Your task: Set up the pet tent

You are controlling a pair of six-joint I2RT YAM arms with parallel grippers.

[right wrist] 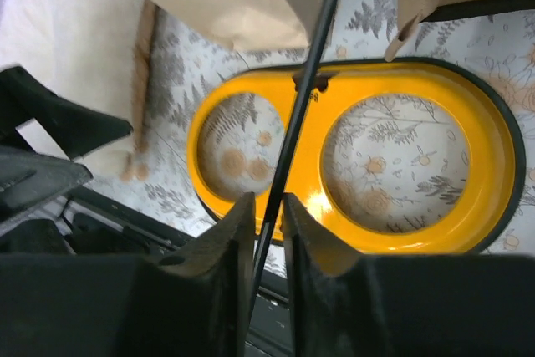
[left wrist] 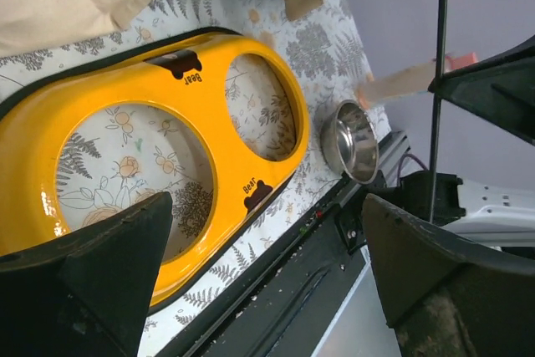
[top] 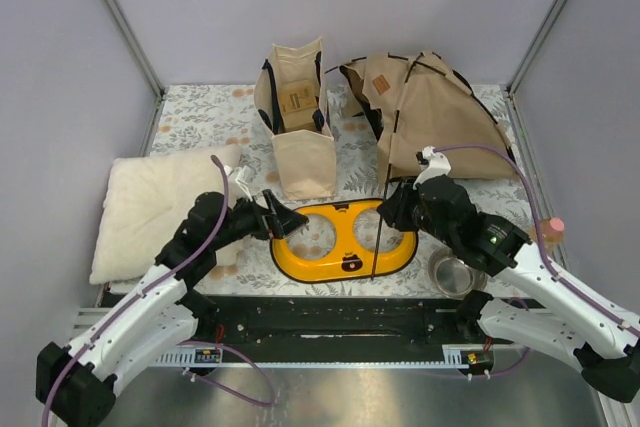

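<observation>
The pet tent [top: 430,112] lies collapsed as a tan canvas heap with thin black poles at the back right. One black pole [top: 378,237] runs from it toward the near edge, across a yellow two-hole bowl stand [top: 345,262]. My right gripper [top: 392,209] is slightly open around this pole. In the right wrist view the pole [right wrist: 305,89] passes between the nearly closed fingers of the gripper [right wrist: 267,206]. My left gripper [top: 285,222] is open and empty over the stand's left end. It [left wrist: 267,215] shows wide open in the left wrist view, with the pole [left wrist: 438,81] at the right.
A beige tote bag [top: 298,117] stands at the back centre. A cream fluffy pillow [top: 150,212] lies at the left. A steel bowl [top: 455,274] sits right of the stand, also in the left wrist view [left wrist: 351,140]. A pink-capped bottle [top: 550,230] stands at the right edge.
</observation>
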